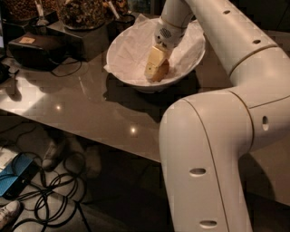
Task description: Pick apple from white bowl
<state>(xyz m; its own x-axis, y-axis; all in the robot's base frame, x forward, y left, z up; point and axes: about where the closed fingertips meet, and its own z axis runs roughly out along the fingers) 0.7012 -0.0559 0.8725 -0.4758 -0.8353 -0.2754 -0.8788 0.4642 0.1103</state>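
Observation:
The white bowl [122, 68] stands on the grey table, lined with crumpled white paper. The apple [163, 72] lies inside it near the front middle; only a yellow-orange patch of it shows. My gripper [154, 68] reaches down into the bowl from above and sits right against the apple's left side, covering most of it. My white arm fills the right side of the view.
Dark containers of brown nuts [81, 11] stand behind the bowl at the back left. A black box [34, 47] with a cable sits at the table's left. Cables [50, 186] and a blue object [11, 179] lie on the floor below the table edge.

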